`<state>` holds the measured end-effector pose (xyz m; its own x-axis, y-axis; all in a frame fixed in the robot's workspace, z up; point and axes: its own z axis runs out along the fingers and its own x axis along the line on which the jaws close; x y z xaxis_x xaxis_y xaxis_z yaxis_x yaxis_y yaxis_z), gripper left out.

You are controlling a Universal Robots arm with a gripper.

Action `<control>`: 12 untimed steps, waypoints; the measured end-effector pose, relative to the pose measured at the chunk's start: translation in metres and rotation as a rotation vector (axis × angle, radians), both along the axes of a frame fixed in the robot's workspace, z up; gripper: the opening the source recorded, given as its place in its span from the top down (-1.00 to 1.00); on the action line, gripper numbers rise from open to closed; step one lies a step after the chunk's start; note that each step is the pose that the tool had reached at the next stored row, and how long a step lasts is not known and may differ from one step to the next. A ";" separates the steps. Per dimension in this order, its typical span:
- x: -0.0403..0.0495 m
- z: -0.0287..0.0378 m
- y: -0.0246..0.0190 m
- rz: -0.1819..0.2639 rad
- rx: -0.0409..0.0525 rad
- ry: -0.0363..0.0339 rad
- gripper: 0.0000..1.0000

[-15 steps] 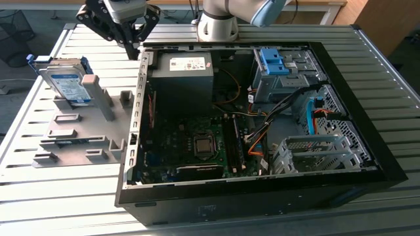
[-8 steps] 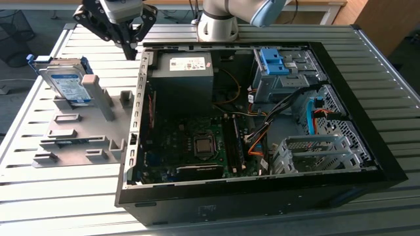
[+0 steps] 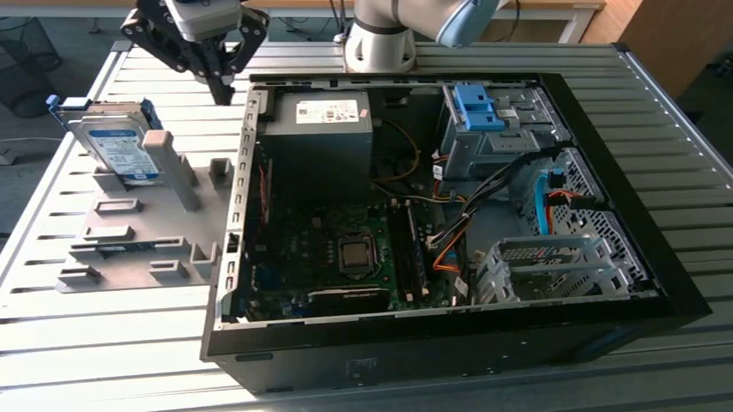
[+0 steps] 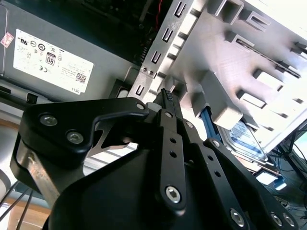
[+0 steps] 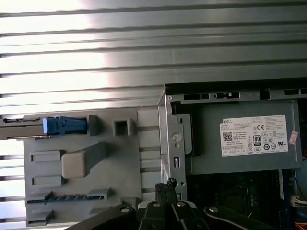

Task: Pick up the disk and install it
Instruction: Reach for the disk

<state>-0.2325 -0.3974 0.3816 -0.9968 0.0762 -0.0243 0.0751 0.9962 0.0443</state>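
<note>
Hovering gripper (image 3: pixel 220 89), fingers (image 4: pixel 169 124) together, disk (image 3: pixel 118 146) label facing exterior view

I'm looking at a desk (image 3: pixel 103 343) topped with ribbed silver metal slats. In the first wrist view strong light washes the slats (image 5: pixel 96 48) almost white. Past the desk's far edge I see a pale wooden tabletop (image 3: pixel 561 4). Off the far corner on the exterior view's right stands a brown wooden panel (image 3: pixel 675 34). Beyond the opposite far corner a black wire basket (image 3: pixel 23 51) stands on grey floor (image 3: pixel 29 112).
</note>
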 end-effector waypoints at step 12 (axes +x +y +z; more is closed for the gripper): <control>-0.0083 -0.0004 0.0000 0.000 0.0000 0.0018 0.79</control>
